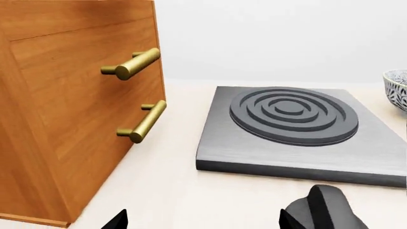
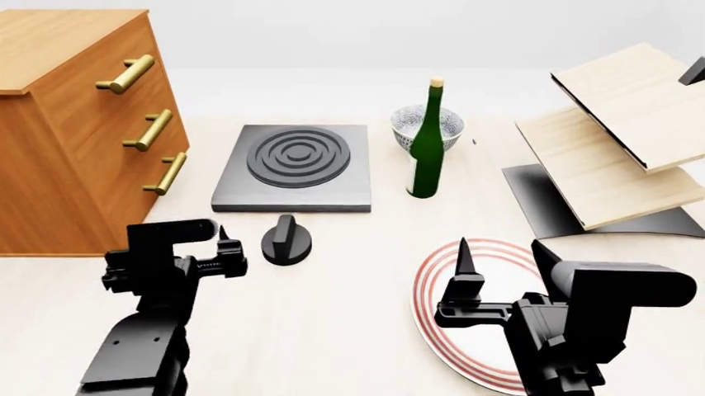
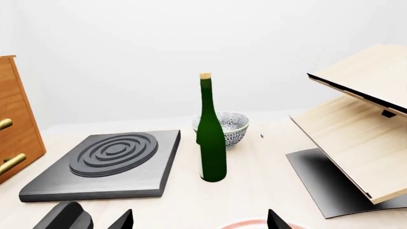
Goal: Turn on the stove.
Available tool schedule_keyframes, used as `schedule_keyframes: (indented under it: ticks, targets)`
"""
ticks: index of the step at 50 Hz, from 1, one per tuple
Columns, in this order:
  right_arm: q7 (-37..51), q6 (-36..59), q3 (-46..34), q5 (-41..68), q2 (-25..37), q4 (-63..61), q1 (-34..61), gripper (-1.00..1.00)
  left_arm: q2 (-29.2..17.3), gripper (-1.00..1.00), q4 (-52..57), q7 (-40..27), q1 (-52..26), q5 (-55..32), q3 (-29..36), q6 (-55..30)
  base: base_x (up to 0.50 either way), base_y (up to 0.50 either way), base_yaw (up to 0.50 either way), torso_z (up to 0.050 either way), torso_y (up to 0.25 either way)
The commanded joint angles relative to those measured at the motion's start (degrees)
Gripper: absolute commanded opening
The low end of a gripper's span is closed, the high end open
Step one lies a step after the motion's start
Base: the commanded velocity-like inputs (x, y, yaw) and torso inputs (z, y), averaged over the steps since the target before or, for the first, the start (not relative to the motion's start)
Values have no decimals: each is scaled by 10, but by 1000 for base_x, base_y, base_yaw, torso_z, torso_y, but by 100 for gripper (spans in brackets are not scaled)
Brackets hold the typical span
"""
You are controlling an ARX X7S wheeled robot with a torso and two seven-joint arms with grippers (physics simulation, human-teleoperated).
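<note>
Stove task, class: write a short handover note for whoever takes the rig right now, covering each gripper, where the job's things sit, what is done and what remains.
Left gripper: open, empty, close beside the stove knob, not touching it.
Right gripper: open, empty, hovering over the red-ringed plate.
Stove slab: flat on the table, beyond the knob, between the wooden drawer cabinet and the green bottle. A patterned bowl sits behind the bottle.
Done: left arm brought up near the knob.
Left: close on the knob's upright bar and turn it; nothing shows the stove is on yet.
</note>
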Motion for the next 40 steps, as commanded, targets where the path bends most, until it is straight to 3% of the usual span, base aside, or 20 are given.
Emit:
schedule_keyframes:
  ticks: [1,16,29,40]
  targets:
    - [3,-17,-5,1,7,4,-11,100,-1,100,-334,-11,-61,65,10,225,0,0,0,0,0]
    - [8,-28,-10,7,11,7,-17,100,15,100,-549,-39,-153,81,36,351,0,0,0,0,0]
    - [10,-42,-16,8,16,19,-26,100,32,100,-494,-27,-170,76,45,283,0,0,0,0,0]
    - [13,-42,-11,17,21,19,-26,100,68,100,-616,-35,-208,91,81,344,0,0,0,0,0]
